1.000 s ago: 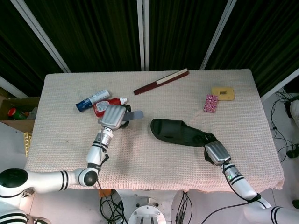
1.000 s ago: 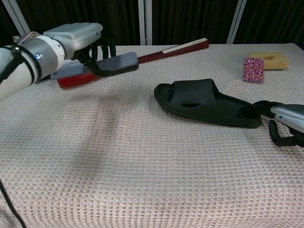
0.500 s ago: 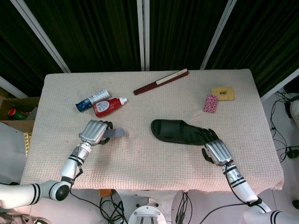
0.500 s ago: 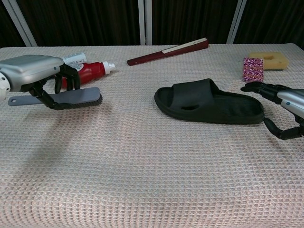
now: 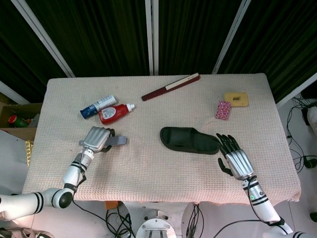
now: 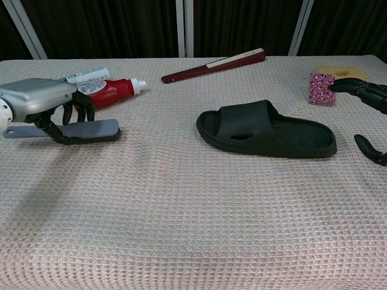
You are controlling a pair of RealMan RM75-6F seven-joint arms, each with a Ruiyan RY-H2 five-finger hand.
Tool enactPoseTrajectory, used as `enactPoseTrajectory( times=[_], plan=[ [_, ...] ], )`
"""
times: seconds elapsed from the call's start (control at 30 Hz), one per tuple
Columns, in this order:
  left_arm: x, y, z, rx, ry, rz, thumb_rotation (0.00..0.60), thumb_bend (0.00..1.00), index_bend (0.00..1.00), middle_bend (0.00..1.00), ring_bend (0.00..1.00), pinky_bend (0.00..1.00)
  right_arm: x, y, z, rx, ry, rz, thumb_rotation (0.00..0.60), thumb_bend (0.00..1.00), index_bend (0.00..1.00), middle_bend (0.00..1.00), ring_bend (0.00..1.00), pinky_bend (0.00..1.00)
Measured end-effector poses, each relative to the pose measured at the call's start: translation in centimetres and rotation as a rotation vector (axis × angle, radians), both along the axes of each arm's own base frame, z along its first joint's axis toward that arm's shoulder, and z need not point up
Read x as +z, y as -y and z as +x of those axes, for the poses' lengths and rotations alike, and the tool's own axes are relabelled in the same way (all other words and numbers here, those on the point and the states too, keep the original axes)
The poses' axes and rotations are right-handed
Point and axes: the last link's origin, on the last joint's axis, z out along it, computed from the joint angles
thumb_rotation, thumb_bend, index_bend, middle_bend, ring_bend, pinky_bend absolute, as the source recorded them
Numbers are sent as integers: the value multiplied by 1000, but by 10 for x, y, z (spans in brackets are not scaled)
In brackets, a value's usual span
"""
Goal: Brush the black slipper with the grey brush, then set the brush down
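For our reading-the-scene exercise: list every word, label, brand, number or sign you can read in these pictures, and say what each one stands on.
No text can be read.
Red bottle: white label, print too blurred.
Blue-and-white tube: markings too small.
Pink patterned packet: pattern only, no legible words.
Black slipper, grey brush, folded fan, yellow sponge: no lettering visible.

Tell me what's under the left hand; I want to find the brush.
The left hand holds the grey brush, its head showing; the hand covers part of the handle.
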Motion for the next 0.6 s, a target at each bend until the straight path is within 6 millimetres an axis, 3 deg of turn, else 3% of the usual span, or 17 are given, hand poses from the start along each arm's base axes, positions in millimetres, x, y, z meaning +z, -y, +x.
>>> enactPoseTrajectory(
  times=[0.13, 0.23, 0.6],
  plan=[
    [-1, 0, -3, 8, 6, -23, 600, 421, 667, 839, 680, 750, 3, 1, 0, -1, 9, -12, 600, 574, 0, 0, 0, 0],
    [-1, 0, -6, 6, -10, -45, 600, 417, 578, 768, 628, 714, 4, 2, 1, 8, 19, -23, 600, 574, 0, 0, 0, 0],
    [1, -2, -9, 4, -18, -38, 600, 325, 529, 594, 597, 692, 6, 4, 4, 19, 29, -38, 600, 522, 0, 0, 0, 0]
  ],
)
